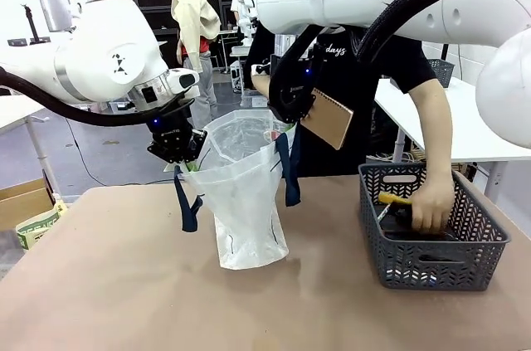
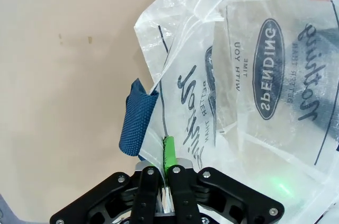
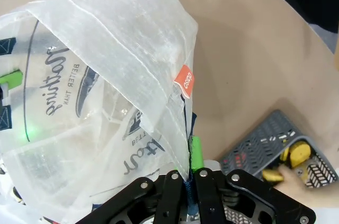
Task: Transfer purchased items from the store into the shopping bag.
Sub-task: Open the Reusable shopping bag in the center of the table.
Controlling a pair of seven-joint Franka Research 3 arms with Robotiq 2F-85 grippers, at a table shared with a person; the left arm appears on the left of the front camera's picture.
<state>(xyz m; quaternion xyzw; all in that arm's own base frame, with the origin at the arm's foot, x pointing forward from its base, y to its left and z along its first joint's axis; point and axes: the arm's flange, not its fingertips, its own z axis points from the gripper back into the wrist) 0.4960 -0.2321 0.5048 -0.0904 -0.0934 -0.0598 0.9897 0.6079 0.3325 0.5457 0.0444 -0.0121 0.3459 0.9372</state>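
The tan bench lies nearest. On its right side stands the dark grey basket, where a person's hand reaches down onto dark contents beside a yellow tool. Left of the basket, near the middle, the shopping bag stands with its bottom on the bench and its mouth held wide. The left pincer is clamped on the bag's rim beside a navy strap handle. The right pincer is clamped on the opposite rim. Just beyond the mouth, a flat brown notebook hangs tilted in front of the person; what holds it is hidden.
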